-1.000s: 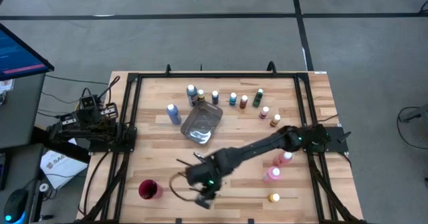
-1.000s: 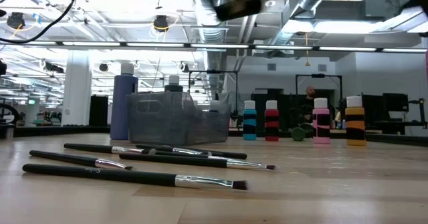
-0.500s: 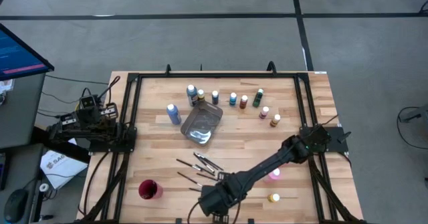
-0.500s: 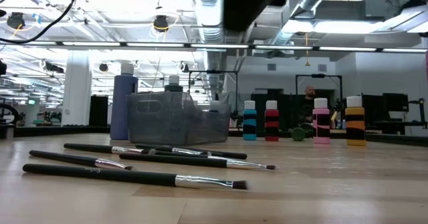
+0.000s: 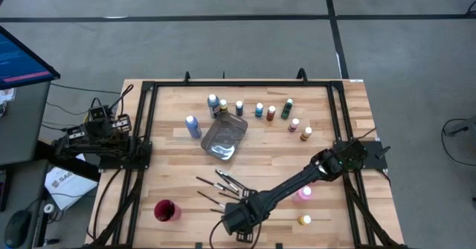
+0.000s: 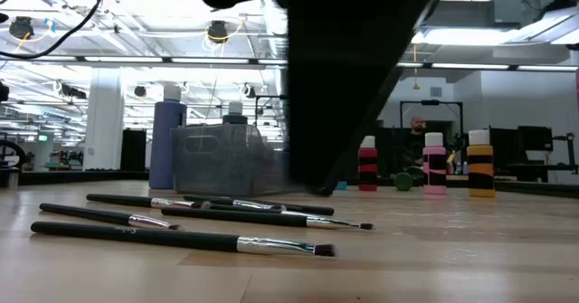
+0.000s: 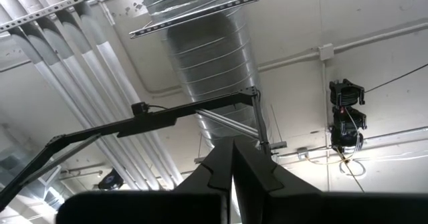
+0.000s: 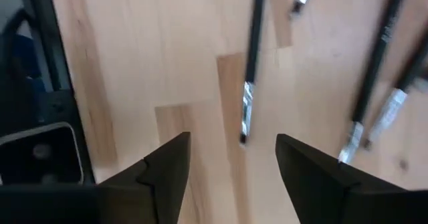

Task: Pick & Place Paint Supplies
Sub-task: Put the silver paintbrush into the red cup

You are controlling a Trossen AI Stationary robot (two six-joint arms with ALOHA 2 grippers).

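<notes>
Your right gripper (image 8: 231, 167) hangs over the near edge of the table (image 5: 335, 130), just near of the paintbrushes (image 5: 221, 189). Its fingers stand spread wide with nothing between them. In the right wrist view, 1 brush (image 8: 249, 70) runs lengthwise through the gap between the fingertips, its light ferrule end closest to the gripper. That line-up suggests the open stance is a setup for closing across this shaft, though the fingers would need to come down to it first.

About 5 brushes lie flat in a loose fan near the table's middle. Some cross or touch, so the nearest one, lying a little apart, is the sensible first target. A red cup (image 5: 166, 210) stands to their left near the near edge. It may be where the brushes are meant to go, but that is only a guess.

The paint bottles (image 5: 259, 110) stand upright in a loose row along the far side. A taller blue bottle (image 5: 193, 126) stands left of the grey plastic tray (image 5: 223, 138). 3 more bottles, 2 pink ones (image 5: 304, 195) and a yellow one (image 5: 304, 220), sit on the near right, partly under your arm.

Your left gripper (image 7: 233, 177) is parked off the table's left edge, pointing at the ceiling with its fingers pressed together and empty.
</notes>
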